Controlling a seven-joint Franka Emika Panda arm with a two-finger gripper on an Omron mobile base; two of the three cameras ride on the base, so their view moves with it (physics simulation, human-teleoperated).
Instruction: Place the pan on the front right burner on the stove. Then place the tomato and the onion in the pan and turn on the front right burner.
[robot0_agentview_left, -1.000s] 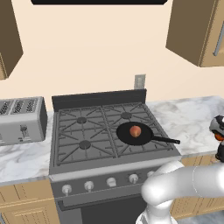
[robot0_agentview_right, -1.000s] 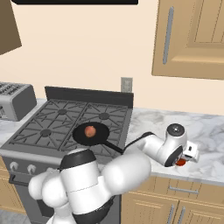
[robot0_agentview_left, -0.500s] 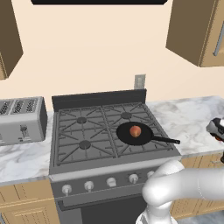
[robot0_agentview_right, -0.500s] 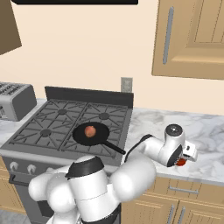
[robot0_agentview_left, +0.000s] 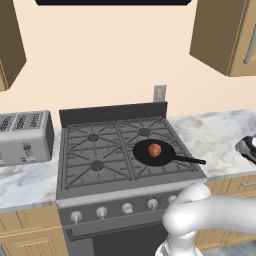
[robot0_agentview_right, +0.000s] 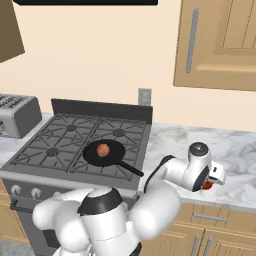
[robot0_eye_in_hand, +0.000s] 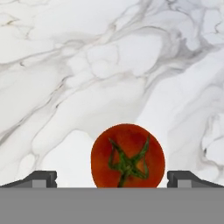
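Left base view: pan on the stove's front right burner, onion inside; right base view: gripper over right counter, tomato beneath; hand view: tomato off-centre between spread, empty fingertips.
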